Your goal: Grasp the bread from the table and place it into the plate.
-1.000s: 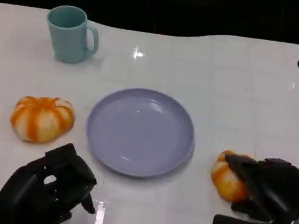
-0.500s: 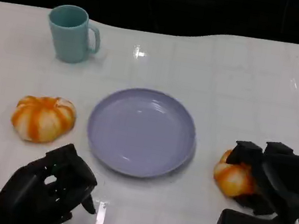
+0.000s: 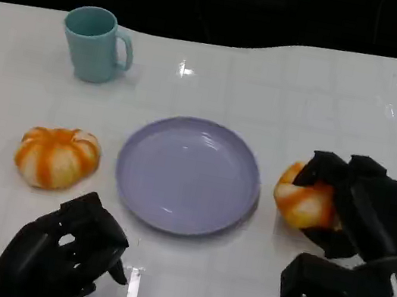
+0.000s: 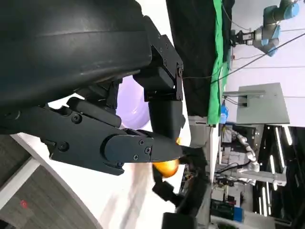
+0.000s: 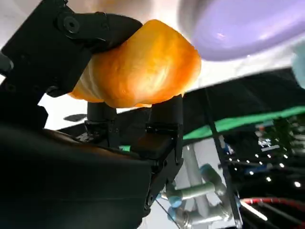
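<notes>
**Right hand grips a bread roll beside the plate**

The right hand [image 3: 353,210] is wrapped around a bread [image 3: 303,201], an orange roll streaked with white, holding it just to the right of the plate [image 3: 187,175]. Black fingers [image 3: 325,171] curl over the top and far side of the bread, and its left part shows bare between them. In the right wrist view the bread [image 5: 143,71] sits clamped between fingers [image 5: 90,28] on one side and others pressing from the opposite side, with the plate's pale rim [image 5: 248,28] close by. Whether the bread is lifted off the table [image 3: 307,98] or touching it cannot be told.

The plate is lavender and shallow, with nothing on it, and stands at the middle of the white table. A second bread [image 3: 56,156], pumpkin-shaped with the same orange and white stripes, lies on the table left of the plate, apart from it. A teal mug [image 3: 94,44] stands upright at the far left, handle to the right.

The left hand [image 3: 60,259] hangs low at the near edge, fingers curled inward and holding nothing, well short of the second bread.
</notes>
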Tool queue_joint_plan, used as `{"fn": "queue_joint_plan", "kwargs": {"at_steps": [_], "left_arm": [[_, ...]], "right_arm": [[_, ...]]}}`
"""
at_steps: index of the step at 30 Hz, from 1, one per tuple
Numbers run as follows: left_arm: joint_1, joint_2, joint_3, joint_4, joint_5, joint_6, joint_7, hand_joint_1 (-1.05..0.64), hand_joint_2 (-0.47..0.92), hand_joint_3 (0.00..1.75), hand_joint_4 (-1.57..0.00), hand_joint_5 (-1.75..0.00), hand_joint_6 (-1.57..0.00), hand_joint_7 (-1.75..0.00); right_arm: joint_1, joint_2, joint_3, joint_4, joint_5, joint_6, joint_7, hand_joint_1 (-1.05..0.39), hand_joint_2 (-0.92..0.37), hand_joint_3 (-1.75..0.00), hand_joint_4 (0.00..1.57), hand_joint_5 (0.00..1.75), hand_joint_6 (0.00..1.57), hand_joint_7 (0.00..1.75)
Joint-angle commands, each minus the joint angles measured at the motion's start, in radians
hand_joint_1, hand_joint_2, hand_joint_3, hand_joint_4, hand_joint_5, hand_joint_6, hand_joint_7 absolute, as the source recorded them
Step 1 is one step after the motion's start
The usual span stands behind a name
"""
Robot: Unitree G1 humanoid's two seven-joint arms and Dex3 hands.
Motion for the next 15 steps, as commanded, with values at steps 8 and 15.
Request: {"fn": "queue_joint_plan", "kwargs": {"at_steps": [8, 15], "left_arm": [[-0.001, 0.008, -0.003, 0.01, 0.005, -0.012, -0.007, -0.57, 0.92, 0.3, -0.62, -1.75, -0.6, -1.42], [0.001, 0.01, -0.007, 0.011, 0.008, -0.017, -0.007, -0.57, 0.92, 0.3, -0.62, -1.75, -0.6, -1.42]], "right_arm": [[-0.111, 0.086, -0.008, -0.021, 0.067, -0.048, 0.1, -0.1, -0.26, -1.43, 0.99, 1.75, 0.74, 1.74], [-0.214, 0.167, 0.018, 0.12, 0.064, -0.071, 0.12, -0.15, -0.25, -1.48, 0.99, 1.75, 0.75, 1.74]]}}
